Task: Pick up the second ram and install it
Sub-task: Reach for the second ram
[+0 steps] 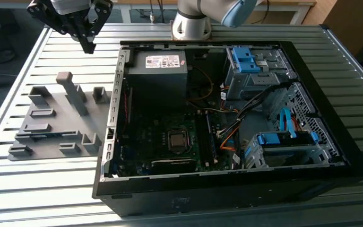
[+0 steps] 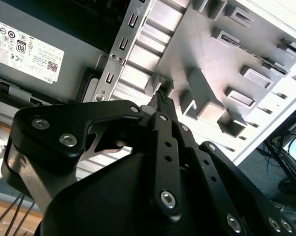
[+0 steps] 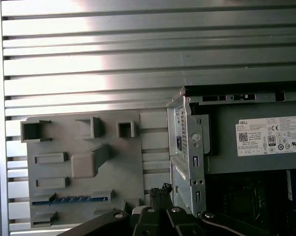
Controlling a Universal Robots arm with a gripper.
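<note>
Exterior view: open computer case (image 1: 232,195) sits nearest, with the grey holder tray (image 1: 60,126) beside it on the exterior view's left. The gripper (image 1: 90,47) is farther back above the slatted table (image 1: 43,189), fingers pinched together, holding nothing. The first wrist view adds the second ram (image 3: 69,199), a blue strip seated in a tray slot, apart from the fingertips (image 3: 160,191).

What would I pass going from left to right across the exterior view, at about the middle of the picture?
Grey holder plate → left wall of the computer case → processor socket → orange cables → drive cage with the blue latch.
</note>
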